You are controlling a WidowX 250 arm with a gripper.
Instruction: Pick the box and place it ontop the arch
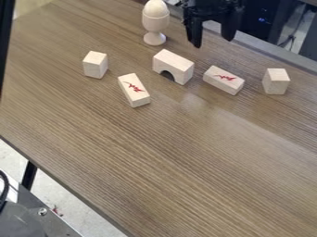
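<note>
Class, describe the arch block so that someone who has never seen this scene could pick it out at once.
On the wooden table, look toward the far side, just nearer than the pale egg-shaped piece in its cup. The arch block sits there, between two blocks with red marks. Unlike them, it has a rounded notch cut into its lower side and no visible red mark.

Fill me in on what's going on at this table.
A robot arm's black pincer hangs open above the table's far side, holding nothing. Nearby, the wooden arch block stands with nothing on top, so the stacking isn't done. Around it are a left plain block, a right plain block, and two blocks with red marks, one on the left and one on the right. Behind them is a wooden egg in an egg cup.
</note>
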